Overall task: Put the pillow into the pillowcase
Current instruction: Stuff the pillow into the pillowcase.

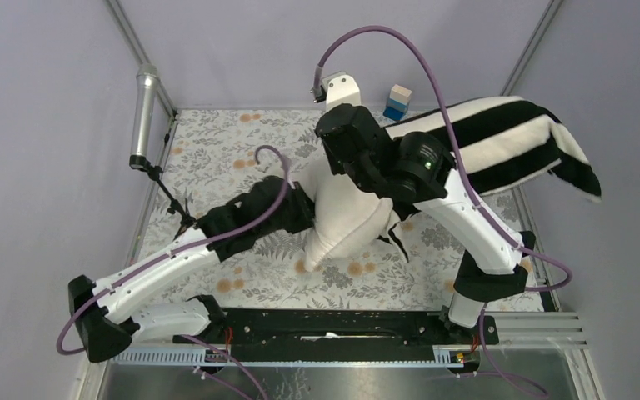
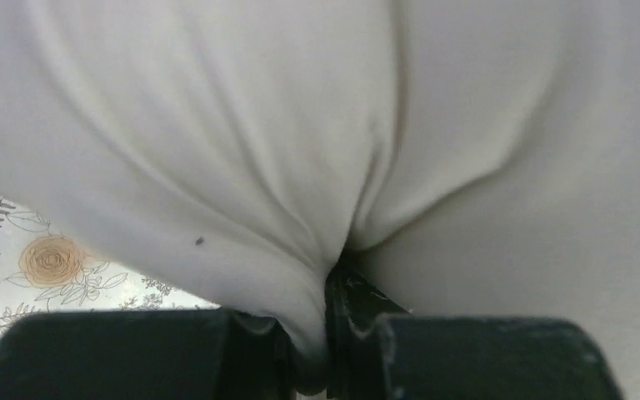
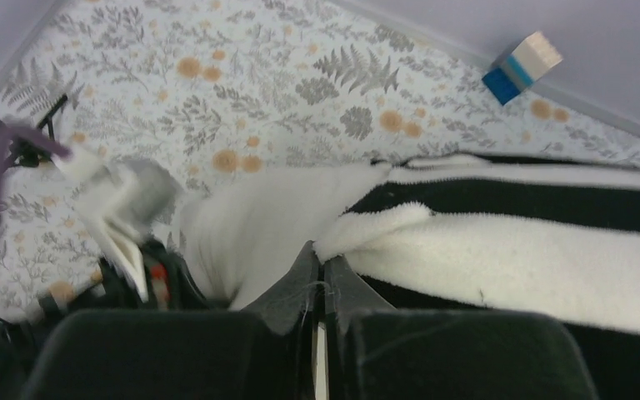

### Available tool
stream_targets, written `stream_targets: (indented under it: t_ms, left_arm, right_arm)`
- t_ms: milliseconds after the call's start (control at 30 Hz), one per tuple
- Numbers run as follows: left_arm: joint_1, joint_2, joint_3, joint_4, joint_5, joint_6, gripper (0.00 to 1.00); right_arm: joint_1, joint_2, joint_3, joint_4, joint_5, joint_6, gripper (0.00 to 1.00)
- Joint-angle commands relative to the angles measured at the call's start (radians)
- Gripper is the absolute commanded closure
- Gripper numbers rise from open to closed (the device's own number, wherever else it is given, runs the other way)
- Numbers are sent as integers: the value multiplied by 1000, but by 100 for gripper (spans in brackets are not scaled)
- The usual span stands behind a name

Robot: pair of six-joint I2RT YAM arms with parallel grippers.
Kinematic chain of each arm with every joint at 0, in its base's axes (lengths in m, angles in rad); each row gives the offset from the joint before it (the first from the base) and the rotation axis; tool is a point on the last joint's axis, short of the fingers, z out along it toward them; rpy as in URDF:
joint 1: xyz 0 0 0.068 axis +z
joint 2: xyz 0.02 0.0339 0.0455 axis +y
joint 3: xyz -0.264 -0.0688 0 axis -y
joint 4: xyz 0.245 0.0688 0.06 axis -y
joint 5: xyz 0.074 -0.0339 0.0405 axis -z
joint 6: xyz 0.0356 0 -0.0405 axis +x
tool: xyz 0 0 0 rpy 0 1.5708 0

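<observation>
The cream pillow (image 1: pixel 346 225) stands bunched up at the table's middle and fills the left wrist view (image 2: pixel 217 125). My left gripper (image 1: pixel 307 215) is at its left side, shut on a fold of its fabric (image 2: pixel 329 287). The black-and-white striped pillowcase (image 1: pixel 508 146) hangs lifted off the table, stretching from the pillow's top out to the right. My right gripper (image 3: pixel 320 265) is shut on the pillowcase's fuzzy edge (image 3: pixel 467 250), right beside the pillow (image 3: pixel 250 225). In the top view its fingers are hidden under its own wrist.
A floral cloth (image 1: pixel 217 158) covers the table. A blue-and-white block (image 1: pixel 397 102) stands at the far edge. A silver cylinder on a thin stand (image 1: pixel 144 117) rises at the left edge. Grey walls close in the sides, and a black rail (image 1: pixel 342 321) runs along the near edge.
</observation>
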Motion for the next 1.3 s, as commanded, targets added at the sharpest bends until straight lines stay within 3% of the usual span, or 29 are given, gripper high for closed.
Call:
stream_targets:
  t_ms: [0, 100, 167, 300, 367, 467, 633, 933, 1100, 1233, 1267]
  left_arm:
    - [243, -77, -166, 352, 460, -175, 95]
    - [332, -43, -180, 377, 576, -186, 93]
    - [347, -23, -184, 389, 604, -180, 86]
    - [381, -12, -157, 339, 595, -98, 61]
    - [386, -19, -102, 268, 556, -17, 42]
    - [385, -40, 8, 114, 454, 110, 26]
    - [370, -107, 147, -115, 254, 281, 10]
    - [198, -30, 344, -247, -87, 401, 2]
    - [184, 61, 261, -175, -321, 464, 1]
    - [240, 120, 158, -68, -300, 423, 3]
    - [259, 124, 124, -25, -282, 415, 11]
  right_arm:
    - [-37, 1, -160, 281, -258, 138, 100]
    - [-120, 36, -277, 354, -348, 135, 100]
    - [-209, 95, -301, 386, -441, 137, 100]
    - [-306, 234, -268, 456, -511, 125, 100]
    - [-348, 297, -222, 470, -561, 136, 100]
    - [-394, 384, -130, 473, -607, 143, 100]
    - [-438, 492, -6, 473, -676, 165, 100]
    - [-439, 516, 11, 485, -692, 201, 100]
    - [-440, 487, -13, 484, -689, 208, 100]
    - [-434, 451, -37, 480, -679, 204, 100]
    - [-429, 438, -42, 477, -666, 199, 100]
